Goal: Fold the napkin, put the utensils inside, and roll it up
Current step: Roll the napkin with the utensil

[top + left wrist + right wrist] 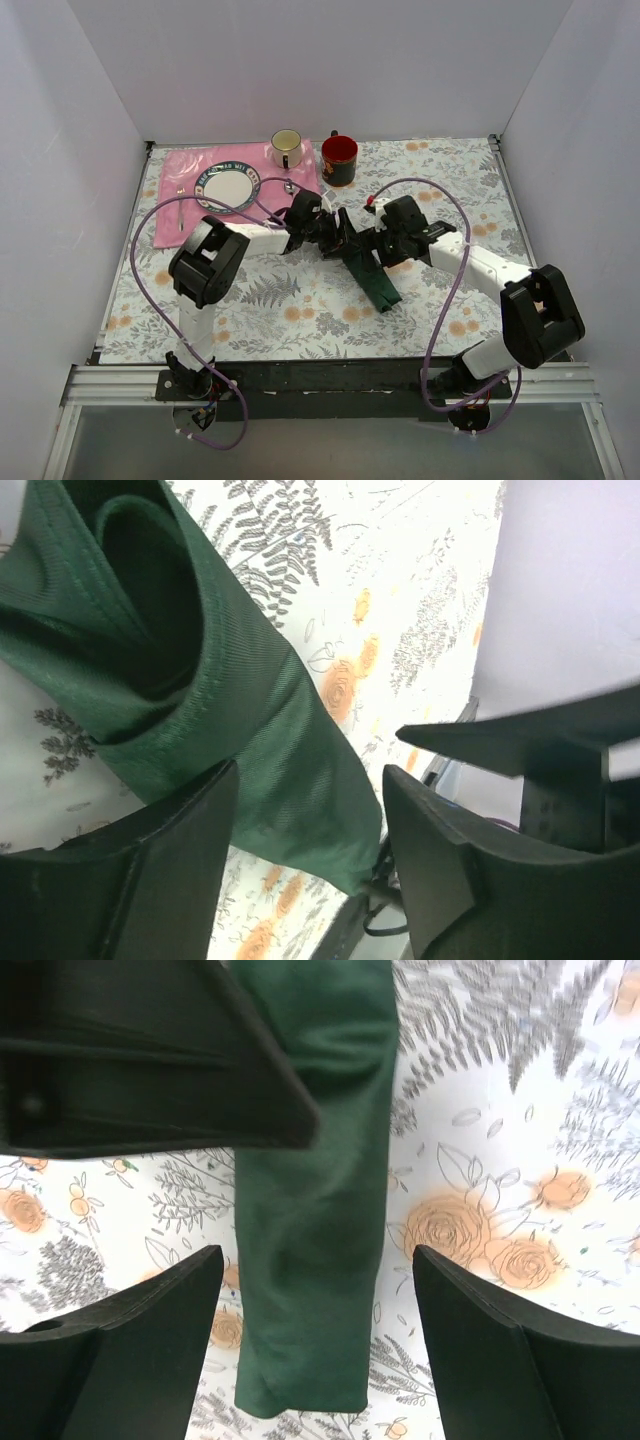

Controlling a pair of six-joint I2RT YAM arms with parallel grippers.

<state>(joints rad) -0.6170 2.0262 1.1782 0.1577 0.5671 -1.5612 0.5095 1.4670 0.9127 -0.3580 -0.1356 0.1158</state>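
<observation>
The dark green napkin (372, 276) lies rolled into a long narrow bundle on the floral tablecloth, running from the middle toward the near right. The black-handled utensils are hidden from view. My left gripper (338, 236) is open at the roll's far end; the left wrist view shows the rolled end (150, 630) between and beyond the fingers (440, 860). My right gripper (378, 252) is open just above the roll; the right wrist view shows the roll (312, 1210) lying between the spread fingers (150, 1330) without touching them.
A pink placemat (170, 205) at the far left holds a plate (227, 187), a small silver fork (181, 205) and a cream mug (287, 148). A red and black mug (339, 159) stands beside it. White walls enclose the table.
</observation>
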